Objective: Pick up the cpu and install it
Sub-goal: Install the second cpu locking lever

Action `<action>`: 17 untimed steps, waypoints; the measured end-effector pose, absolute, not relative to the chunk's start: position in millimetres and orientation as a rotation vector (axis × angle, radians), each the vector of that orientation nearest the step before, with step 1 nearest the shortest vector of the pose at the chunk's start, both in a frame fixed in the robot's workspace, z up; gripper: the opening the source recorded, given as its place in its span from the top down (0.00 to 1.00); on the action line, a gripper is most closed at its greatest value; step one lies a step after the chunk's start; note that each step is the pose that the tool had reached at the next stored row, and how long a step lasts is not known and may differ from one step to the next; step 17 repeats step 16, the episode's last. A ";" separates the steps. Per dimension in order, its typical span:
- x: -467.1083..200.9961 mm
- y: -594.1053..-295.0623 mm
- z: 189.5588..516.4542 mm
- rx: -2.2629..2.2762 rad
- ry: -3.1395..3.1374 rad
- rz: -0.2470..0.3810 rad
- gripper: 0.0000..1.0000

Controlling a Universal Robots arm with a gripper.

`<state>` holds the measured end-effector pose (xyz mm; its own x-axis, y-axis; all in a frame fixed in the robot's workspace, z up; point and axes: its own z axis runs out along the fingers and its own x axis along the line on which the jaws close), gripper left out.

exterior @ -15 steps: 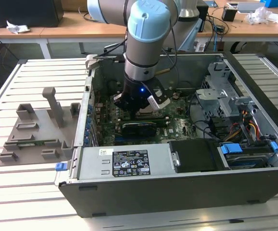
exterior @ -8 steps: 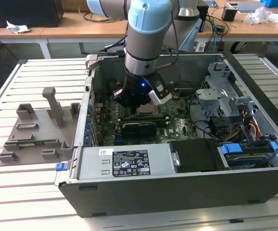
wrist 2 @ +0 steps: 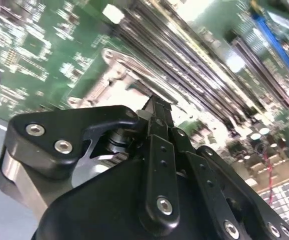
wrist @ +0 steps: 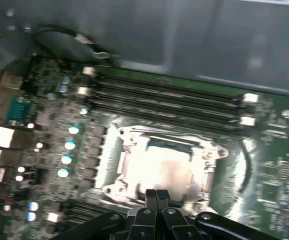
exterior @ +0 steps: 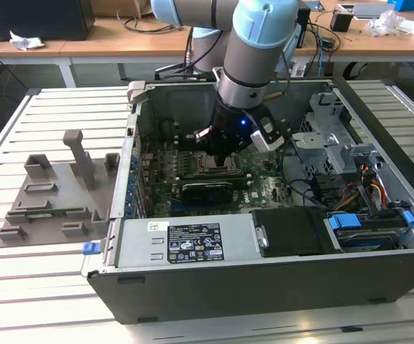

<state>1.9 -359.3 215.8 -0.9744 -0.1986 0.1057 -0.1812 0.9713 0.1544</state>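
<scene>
The arm is lowered into the open computer case (exterior: 264, 287), which lies on its side on the slatted desk (exterior: 49, 301) so that the motherboard (exterior: 264, 193) faces upward and can be reached from above. The tool (exterior: 218, 154) is held just over the socket (exterior: 210, 166), near the middle of the board.

In the first wrist view the tool (wrist: 157, 197) is seen at the near edge of the socket (wrist: 159, 165), its two fingertips (wrist: 151, 196) pressed together with no gap between them and nothing gripped. In the second wrist view the same closed fingertips (wrist 2: 157, 112) are pointed down at the metal socket frame (wrist 2: 119, 75).

The cpu (wrist: 157, 170) appears to be lying flat inside the socket frame as a bright, glare-washed square, just beyond the fingertips; because of the glare, it cannot be told for certain whether it is fully seated. On that reading, the chip is judged to be already placed, and the closed tool is probably kept low there to press or to work the frame.

The grey fixture (exterior: 56, 201) with upright posts is left on the desk at the exterior view's left, well apart from the tool.

A black label (exterior: 194, 244) with printed symbols is fixed to the power supply at the case's near side; its writing cannot be read.
</scene>
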 end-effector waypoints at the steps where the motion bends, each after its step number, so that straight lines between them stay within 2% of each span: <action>1: 3.8 -357.2 218.1 0.290 -2.999 -0.218 0.89; 7: 4.8 -352.5 258.3 0.290 -2.999 -0.218 0.89; 17: 4.7 -352.5 261.8 0.290 -2.999 -0.221 0.89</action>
